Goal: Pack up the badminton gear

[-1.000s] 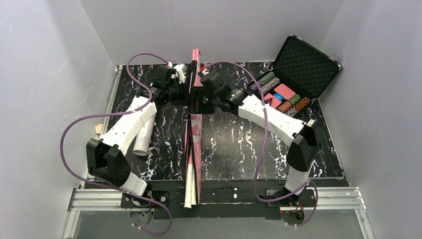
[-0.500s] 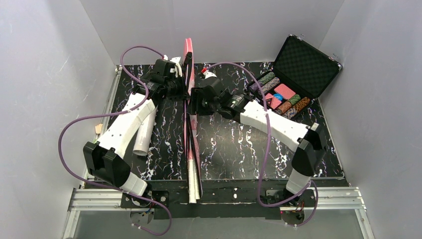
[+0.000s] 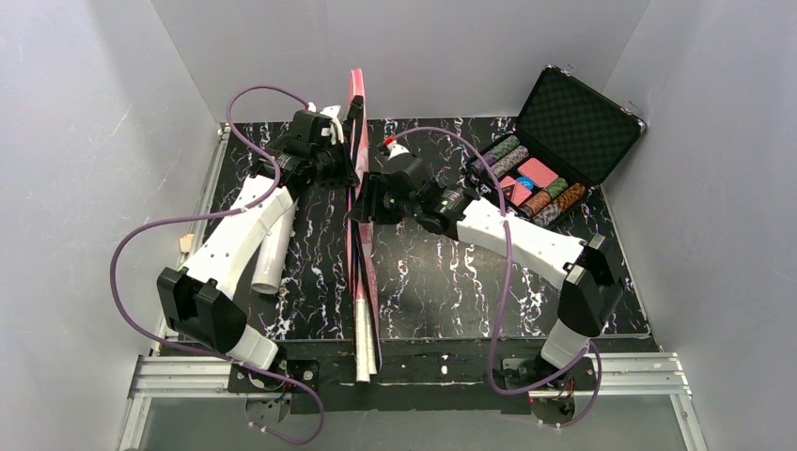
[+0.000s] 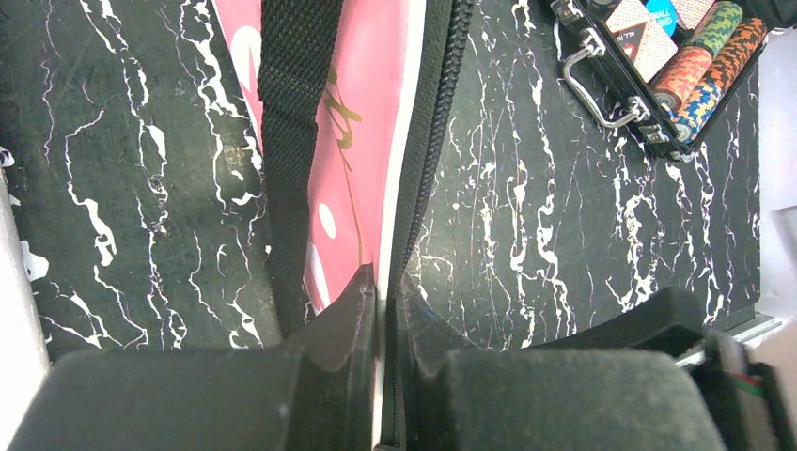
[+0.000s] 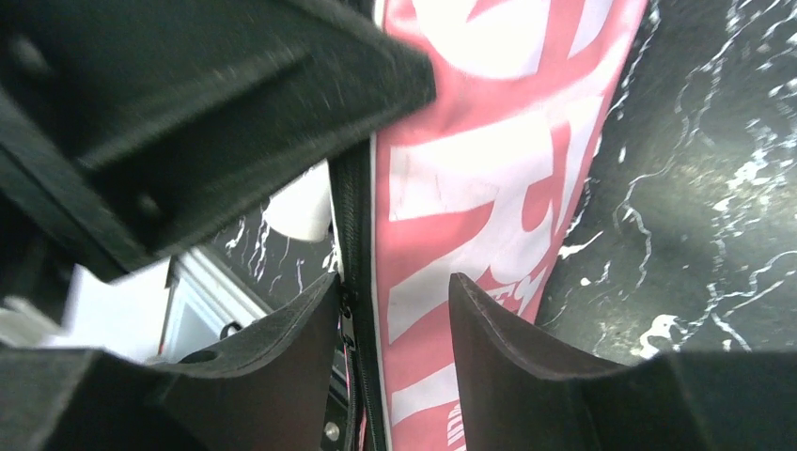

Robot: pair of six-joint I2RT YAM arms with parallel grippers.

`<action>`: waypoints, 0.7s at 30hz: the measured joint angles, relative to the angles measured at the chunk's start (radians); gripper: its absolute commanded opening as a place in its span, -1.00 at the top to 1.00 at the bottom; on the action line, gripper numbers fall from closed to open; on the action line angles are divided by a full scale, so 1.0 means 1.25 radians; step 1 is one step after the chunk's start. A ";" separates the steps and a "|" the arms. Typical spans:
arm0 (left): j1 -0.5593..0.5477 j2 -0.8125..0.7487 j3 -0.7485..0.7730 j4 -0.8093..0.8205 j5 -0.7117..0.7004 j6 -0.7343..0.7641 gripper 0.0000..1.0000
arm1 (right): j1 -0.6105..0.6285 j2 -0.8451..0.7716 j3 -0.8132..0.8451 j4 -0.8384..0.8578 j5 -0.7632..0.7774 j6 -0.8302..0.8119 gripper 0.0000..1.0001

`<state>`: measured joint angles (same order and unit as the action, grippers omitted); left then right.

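Fabric: pink bag [image 3: 358,235] looks soft, floppy; best held by zipper edge [image 4: 434,160], 12 o'clock end.
Left gripper [image 4: 383,310]: pinching bag's edge.
Right gripper [image 5: 390,310]: parted, straddling bag.

One long pink fabric bag [image 3: 359,246] with white lettering and a black zip runs down the middle of the black marble-patterned tabletop [image 3: 442,282]. One black woven strap [image 4: 293,141] lies along that bag. One white cylindrical tube [image 3: 272,258] lies left of the bag. One open black foam-lined case [image 3: 575,120] sits well right of the bag, holding several rolls of coloured chips, too crowded to count. Two white-and-black robot arms flank the bag, one each side.
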<state>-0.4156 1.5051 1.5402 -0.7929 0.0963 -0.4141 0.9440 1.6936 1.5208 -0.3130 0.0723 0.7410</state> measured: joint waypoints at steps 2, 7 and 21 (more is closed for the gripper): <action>0.000 0.000 0.000 -0.001 0.000 0.000 1.00 | 0.000 -0.010 -0.042 0.033 -0.023 0.016 -0.03; -0.002 0.000 0.000 0.001 0.001 0.000 1.00 | 0.000 -0.044 -0.114 0.075 -0.085 0.057 0.07; -0.013 0.000 -0.001 0.012 0.004 0.008 1.00 | -0.021 -0.059 -0.115 0.109 -0.135 0.096 0.17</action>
<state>-0.4313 1.5051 1.5394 -0.7776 0.1013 -0.4038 0.9173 1.6199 1.3766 -0.1764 -0.0963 0.8616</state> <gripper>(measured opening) 0.054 0.403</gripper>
